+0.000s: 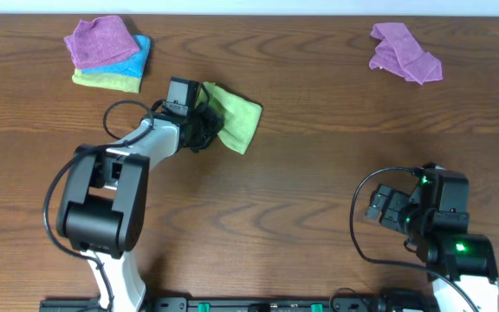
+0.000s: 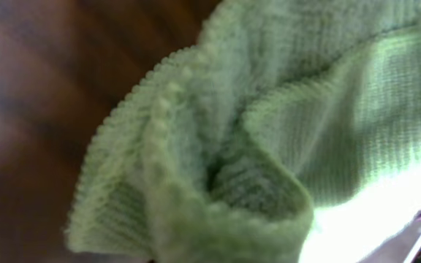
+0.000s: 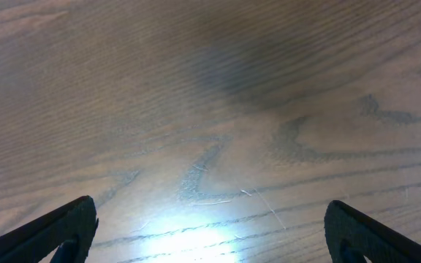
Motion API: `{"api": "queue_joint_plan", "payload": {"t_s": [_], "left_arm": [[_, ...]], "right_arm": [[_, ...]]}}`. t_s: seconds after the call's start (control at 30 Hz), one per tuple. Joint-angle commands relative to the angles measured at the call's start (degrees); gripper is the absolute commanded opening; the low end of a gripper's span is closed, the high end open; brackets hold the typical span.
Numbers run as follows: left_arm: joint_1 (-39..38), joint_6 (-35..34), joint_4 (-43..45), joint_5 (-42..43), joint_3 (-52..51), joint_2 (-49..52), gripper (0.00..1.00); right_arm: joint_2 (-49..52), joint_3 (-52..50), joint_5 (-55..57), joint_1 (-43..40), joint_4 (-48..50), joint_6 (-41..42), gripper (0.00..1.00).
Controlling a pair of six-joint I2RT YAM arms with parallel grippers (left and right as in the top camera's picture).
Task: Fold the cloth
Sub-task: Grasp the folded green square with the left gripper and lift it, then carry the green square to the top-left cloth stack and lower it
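A light green cloth (image 1: pixel 236 119) lies bunched on the wooden table, left of centre. My left gripper (image 1: pixel 204 121) is at its left edge and is shut on the green cloth. In the left wrist view the green cloth (image 2: pixel 269 146) fills the frame in folds, very close, and the fingers are hidden behind it. My right gripper (image 1: pixel 386 208) is at the front right, far from the cloth. In the right wrist view my right gripper (image 3: pixel 210 234) is open and empty over bare wood.
A stack of folded cloths, purple (image 1: pixel 102 39) on blue (image 1: pixel 137 59) on yellow-green (image 1: pixel 106 81), sits at the back left. A crumpled purple cloth (image 1: pixel 404 54) lies at the back right. Black cables (image 1: pixel 124 113) loop beside the left arm.
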Motion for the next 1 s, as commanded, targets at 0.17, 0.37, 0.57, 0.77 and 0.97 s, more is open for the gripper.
{"api": "queue_joint_plan", "payload": {"t_s": [0.17,0.37,0.57,0.77,0.97], "left_arm": [[1.11,6.36,7.54,2.8,2.47,2.54,0.06],[4.39,15.39,-8.5,2.1,19.1,2.32,0.06],[9.03,21.42,-24.3,-8.48,38.51,2.32,0.05],[15.78,21.81,-21.7,-9.38,41.33,2.47,0.06],[19.65,21.84,-15.26,-12.28,41.33,3.08,0.06]], "right_arm": [[0.02,-0.33,0.59,-0.46,0.11,0.76,0.99],[0.0,-0.33,0.59,-0.46,0.11,0.76,0.99],[0.0,-0.33,0.59,-0.46,0.11,0.76,0.99],[0.0,-0.33,0.59,-0.46,0.11,0.76,0.99],[0.02,-0.33,0.59,-0.46,0.11,0.76,0.99]]}}
